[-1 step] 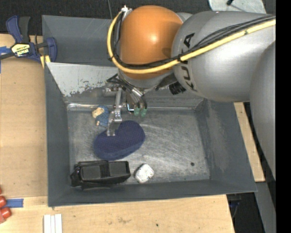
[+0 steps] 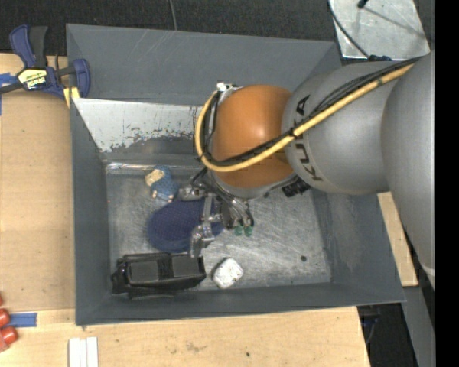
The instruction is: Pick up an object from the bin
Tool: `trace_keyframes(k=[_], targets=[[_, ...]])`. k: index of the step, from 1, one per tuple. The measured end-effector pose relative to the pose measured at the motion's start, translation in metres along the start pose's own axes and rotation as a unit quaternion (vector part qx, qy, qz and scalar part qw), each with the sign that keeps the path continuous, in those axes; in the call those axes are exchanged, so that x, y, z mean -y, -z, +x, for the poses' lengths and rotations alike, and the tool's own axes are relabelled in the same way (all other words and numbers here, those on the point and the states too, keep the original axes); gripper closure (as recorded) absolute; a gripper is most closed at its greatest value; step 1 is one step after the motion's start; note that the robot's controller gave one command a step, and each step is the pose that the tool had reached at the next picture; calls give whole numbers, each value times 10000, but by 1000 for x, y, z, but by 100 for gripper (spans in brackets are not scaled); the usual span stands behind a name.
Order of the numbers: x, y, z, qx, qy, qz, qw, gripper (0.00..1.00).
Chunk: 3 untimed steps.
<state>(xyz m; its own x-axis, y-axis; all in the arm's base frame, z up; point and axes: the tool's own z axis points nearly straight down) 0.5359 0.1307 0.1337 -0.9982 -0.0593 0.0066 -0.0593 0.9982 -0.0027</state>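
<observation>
Toward the middle of the bin (image 2: 90, 235) floor, the gripper (image 2: 210, 226) hangs low beneath the arm's orange wrist cover (image 2: 249, 132), at the right edge of a dark blue rounded object (image 2: 170, 228). Whether it touches that object cannot be told, nor whether the pincer is spread or pressed together, as the wrist hides much of it. Nothing is seen pinched. Toward the front wall lie a black oblong case (image 2: 159, 272) and, just beside it, a small white crumpled object (image 2: 227, 272). A small blue-and-tan piece (image 2: 159, 180) lies toward the back.

Judgement: the step in hand is the approach, with no object secured and the pick not yet made. The next move calls for settling squarely over one object, most likely the dark blue one as nearest, closing firmly on it, then lifting straight up clear of the black case.
</observation>
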Motion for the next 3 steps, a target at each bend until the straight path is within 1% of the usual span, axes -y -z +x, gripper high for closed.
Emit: trace_keyframes(k=[1, 2, 3], targets=[[5, -62, -35, 59, 417, -29, 9991, 0], [5, -57, -37, 94, 416, -31, 9991, 100], [17, 83, -51, 96, 1344, -8, 9909, 100]])
